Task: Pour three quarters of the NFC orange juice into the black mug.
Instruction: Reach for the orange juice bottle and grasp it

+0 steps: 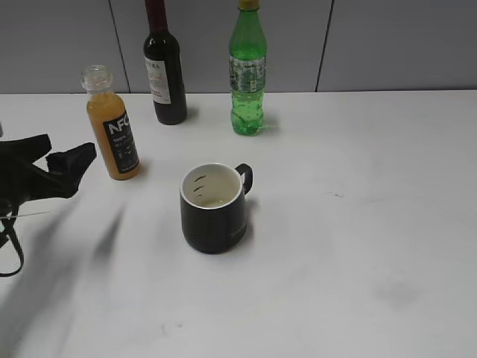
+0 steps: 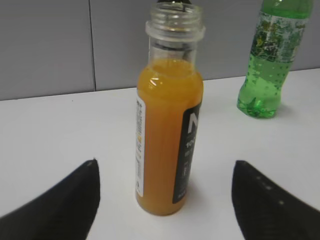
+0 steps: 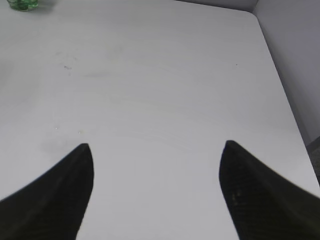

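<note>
My left gripper [image 1: 63, 160] hangs low over the table [image 1: 358, 224] with its jaws spread wide and nothing between them. The NFC orange juice [image 1: 113, 127] stands upright straight ahead of the jaws, just past the fingertips and roughly centred in the gap as my left wrist view shows it [image 2: 169, 125]. Its cap is off and the liquid reaches up to the shoulder, so it is near full.

I judge the step in hand to be the grasp. To do it well I should run straight forward until the bottle's body sits deep between my fingers, level with the black label and below the shoulder, then close evenly on both sides. A slim, full, open bottle tips easily, so neither finger should nudge it before the other arrives. The plastic wall looks thin, and a hard squeeze could push juice out of the neck.

Beyond the juice, farther from my jaws, stand a dark wine bottle [image 1: 165, 67] and a green soda bottle [image 1: 247, 71]; I should lift clear without swinging towards them.

The black mug [image 1: 214, 207] sits off to the right of my left jaws, apart from the juice, its handle turned to the right and its mouth open upward, ready to pour into.

My right gripper [image 3: 156, 195] is also spread, over bare table, holding nothing
</note>
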